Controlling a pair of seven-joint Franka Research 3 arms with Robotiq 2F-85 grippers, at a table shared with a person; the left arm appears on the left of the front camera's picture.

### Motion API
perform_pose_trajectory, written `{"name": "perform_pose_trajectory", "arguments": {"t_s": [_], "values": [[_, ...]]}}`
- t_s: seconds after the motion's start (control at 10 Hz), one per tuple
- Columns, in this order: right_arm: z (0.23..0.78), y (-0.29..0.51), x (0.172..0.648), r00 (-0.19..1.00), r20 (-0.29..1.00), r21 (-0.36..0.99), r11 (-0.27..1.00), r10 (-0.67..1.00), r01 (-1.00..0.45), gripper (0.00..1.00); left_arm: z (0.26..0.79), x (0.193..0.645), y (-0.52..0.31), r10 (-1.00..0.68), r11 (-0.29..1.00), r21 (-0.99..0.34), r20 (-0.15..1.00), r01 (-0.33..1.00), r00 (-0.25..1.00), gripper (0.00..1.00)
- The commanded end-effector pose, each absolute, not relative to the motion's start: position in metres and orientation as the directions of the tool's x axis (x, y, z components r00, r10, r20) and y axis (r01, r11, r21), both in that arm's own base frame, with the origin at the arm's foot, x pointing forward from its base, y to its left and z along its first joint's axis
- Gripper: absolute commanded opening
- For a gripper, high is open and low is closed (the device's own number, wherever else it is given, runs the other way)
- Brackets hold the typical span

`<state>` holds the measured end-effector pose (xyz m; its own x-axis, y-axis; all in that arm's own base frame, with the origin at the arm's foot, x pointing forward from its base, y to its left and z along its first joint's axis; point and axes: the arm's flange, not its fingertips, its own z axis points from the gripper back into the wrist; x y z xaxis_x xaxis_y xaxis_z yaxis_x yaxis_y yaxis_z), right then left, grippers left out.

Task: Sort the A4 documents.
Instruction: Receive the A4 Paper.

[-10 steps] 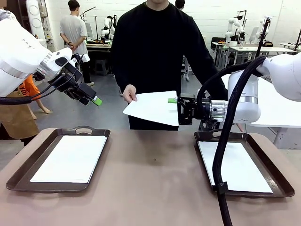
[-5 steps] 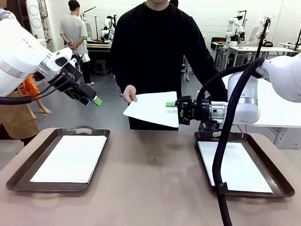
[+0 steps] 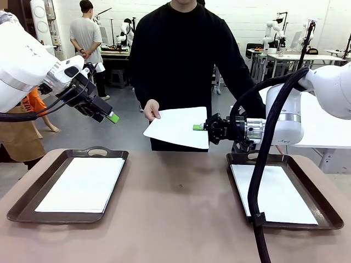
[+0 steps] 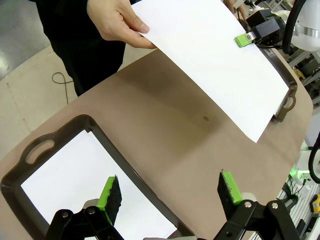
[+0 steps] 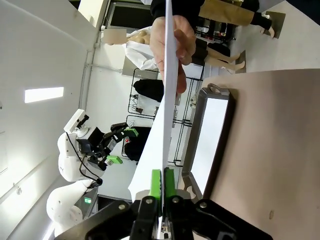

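**Handover in progress: one sheet mid-air, two trays already holding paper**

The person's hand (image 3: 151,109) holds one edge of a white A4 sheet (image 3: 176,127) above the far side of the bench (image 3: 175,213). The right gripper (image 3: 198,127) has its green-padded fingers (image 5: 156,182) pressed together on the opposite edge of that sheet; in the right wrist view the paper runs edge-on straight up from between the two pads, so the pinch looks secure. The sheet is therefore held at both ends, apart from the bench and from both trays.

The left gripper (image 4: 170,189) hangs over the left side with its fingers spread wide and nothing between them.

On the bench, the left tray (image 3: 33,193) has white paper (image 3: 83,184) lying flat on its floor, and the right tray (image 3: 321,207) likewise holds white paper (image 3: 274,194). How many sheets lie in each cannot be told.

As a judgement, the sorting is partly done: some documents already sit in both trays, and the current one is at the point of passing from person to robot. What is left for this sheet is for the person to let go and for the sheet to be carried to a tray, probably the right one just beside that arm. Whether more documents wait cannot be seen.
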<state>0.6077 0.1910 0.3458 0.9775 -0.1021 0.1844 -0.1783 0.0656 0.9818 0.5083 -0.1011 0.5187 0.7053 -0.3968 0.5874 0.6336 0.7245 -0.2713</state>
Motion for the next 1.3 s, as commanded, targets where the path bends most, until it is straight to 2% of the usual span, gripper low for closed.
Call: {"name": "perform_pose_trajectory", "arguments": {"t_s": [0.0, 1.2], "values": [[0.3483, 0.1951, 0.6109, 0.982, 0.167, 0.985, 0.059, -0.083, -0.163, 0.0, 0.5192, 0.5083, -0.1003, -0.392, 0.728, -0.267, 0.593, 0.631, 0.703, 1.0], [0.3458, 0.1922, 0.6071, 0.979, 0.179, 0.983, 0.065, -0.097, -0.174, 0.0, 0.5192, 0.5083, -0.1003, -0.392, 0.728, -0.267, 0.593, 0.631, 0.703, 1.0]]}}
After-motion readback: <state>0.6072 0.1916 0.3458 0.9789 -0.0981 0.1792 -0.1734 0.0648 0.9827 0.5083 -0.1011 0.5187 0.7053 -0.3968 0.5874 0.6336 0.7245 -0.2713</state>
